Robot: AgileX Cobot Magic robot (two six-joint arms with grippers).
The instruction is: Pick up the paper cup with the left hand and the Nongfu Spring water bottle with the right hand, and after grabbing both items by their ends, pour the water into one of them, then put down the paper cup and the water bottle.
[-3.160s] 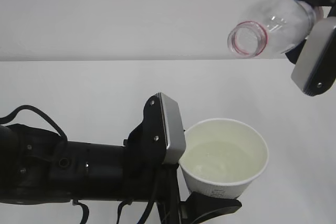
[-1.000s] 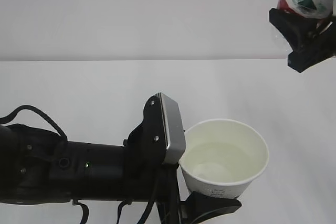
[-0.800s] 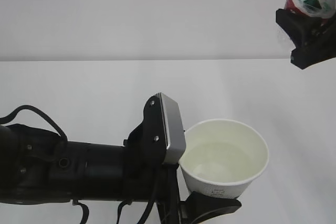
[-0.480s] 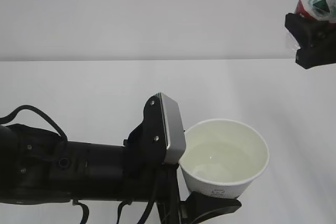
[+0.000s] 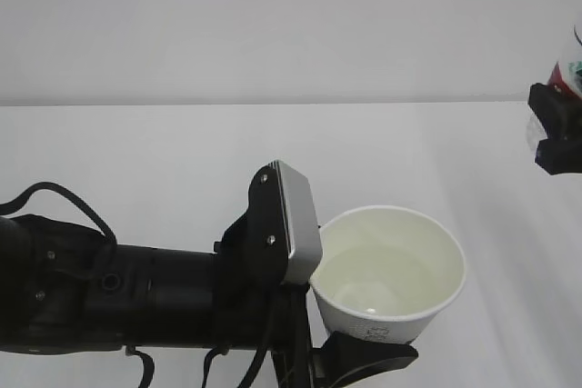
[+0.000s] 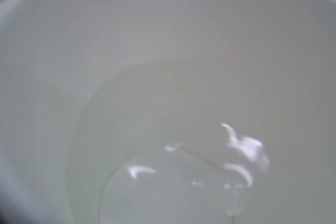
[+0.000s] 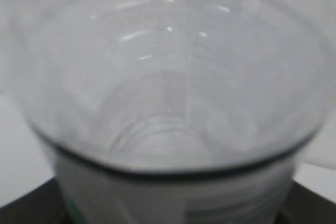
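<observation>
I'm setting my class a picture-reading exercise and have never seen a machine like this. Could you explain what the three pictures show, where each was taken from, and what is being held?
It is a robot with two arms, each ending in a pincer-like gripper. The wide picture comes from a camera facing the white table. In it the left hand, on a thick black arm, holds a white paper cup with water in it. At the far right edge, the right hand grips the Nongfu Spring water bottle; only a bit of its red label shows.

The other two pictures come from small cameras on the wrists. The left one looks straight down into the cup, at the glinting water. The right one is a blurred close-up of the clear bottle.
</observation>
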